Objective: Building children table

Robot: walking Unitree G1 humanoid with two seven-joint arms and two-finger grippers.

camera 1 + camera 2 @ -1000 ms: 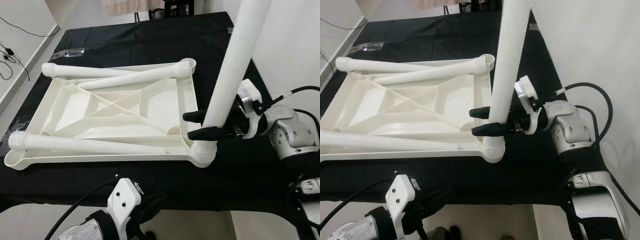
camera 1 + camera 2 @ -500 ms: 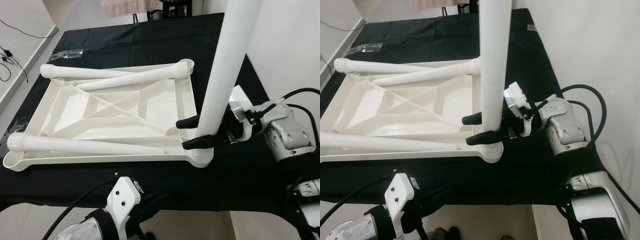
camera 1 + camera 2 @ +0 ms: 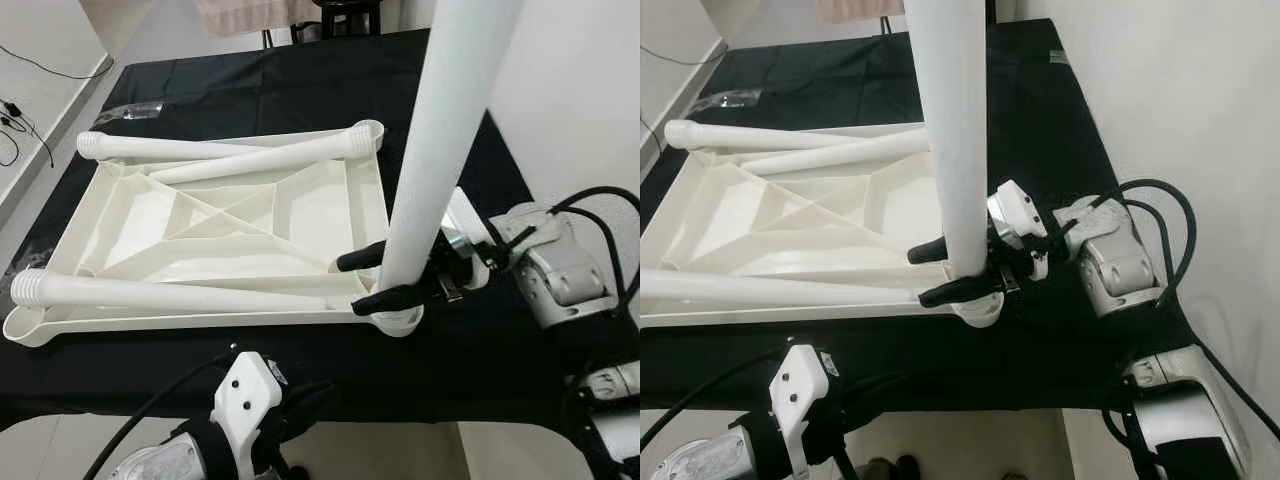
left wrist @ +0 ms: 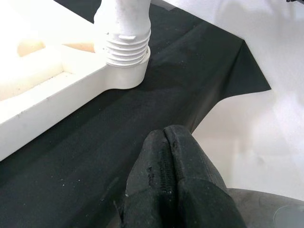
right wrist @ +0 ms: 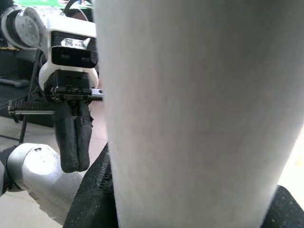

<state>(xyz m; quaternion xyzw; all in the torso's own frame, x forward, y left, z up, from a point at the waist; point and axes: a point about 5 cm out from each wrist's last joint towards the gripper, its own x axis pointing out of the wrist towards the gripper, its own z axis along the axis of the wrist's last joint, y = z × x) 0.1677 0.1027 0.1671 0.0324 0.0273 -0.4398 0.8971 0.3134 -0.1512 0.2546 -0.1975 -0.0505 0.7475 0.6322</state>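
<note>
The white table leg (image 3: 432, 140) stands upright at the near right corner of the upturned tabletop (image 3: 215, 235), its threaded foot seated in the corner socket (image 3: 398, 320); the tabletop lies underside up on a black cloth (image 3: 300, 90) over a table, with three more legs lying flat across its ribs, one along the far edge (image 3: 160, 147), one slanting beside it (image 3: 270, 158), one along the near edge (image 3: 170, 293); bare cloth runs along the far side and to the right of the tabletop, and a narrower strip lies between its near edge and the cloth's front edge; a white wall (image 3: 1160, 90) stands close on the right.

The right gripper (image 3: 375, 280) reaches in from the right, forearm level, its two black fingers clamped around the leg just above the socket; the left gripper (image 4: 166, 161) is held above the front edge of the table, fingers pressed together on nothing, pointing towards the socket corner.
</note>
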